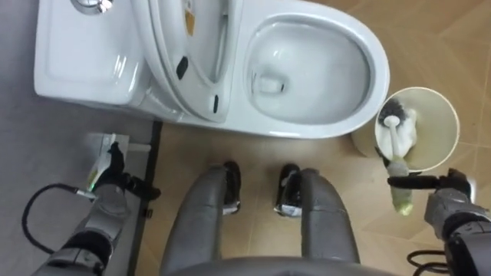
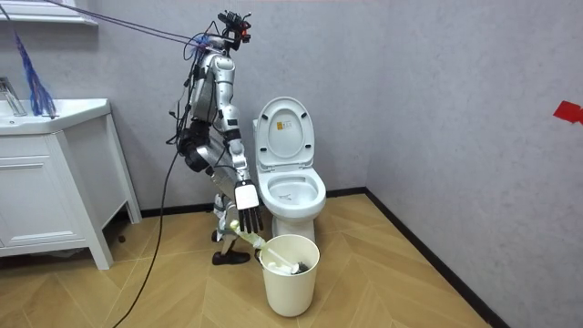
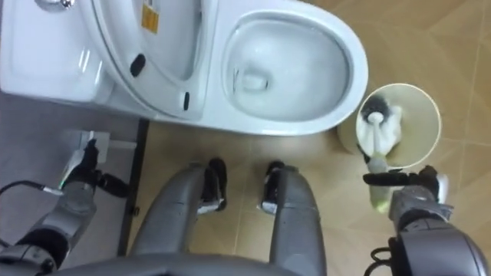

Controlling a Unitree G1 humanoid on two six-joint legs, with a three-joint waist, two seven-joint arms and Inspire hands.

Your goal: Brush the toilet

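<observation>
1 toilet (image 1: 380, 73) lies ahead and to the left of the right hand (image 1: 449, 192), its bowl open and its seat and lid (image 1: 192, 54) raised against the cistern. 1 white bucket (image 1: 441, 115) stands just ahead of that hand, beside the bowl's right flank. 1 toilet brush (image 1: 399, 134) rests head-down inside it, and its pale green handle leans back out over the rim toward the hand. The right hand's dark fingers are out straight beside the handle, so it does not yet have the brush in its grip. The left hand (image 1: 111, 180) hangs low on the far side of the robot's legs, well apart from the brush, with fingers loose and nothing in them. That makes 2 hands, 1 of them at the brush. By my reading the step in hand is the pickup: the brush is not yet grasped or out of its holder, and no scrubbing has begun. The next move likely calls for closing the fingers on the handle and lifting the head clear of the bucket rim, then swinging it forward and left over the toilet rim, down into the bowl.
</observation>
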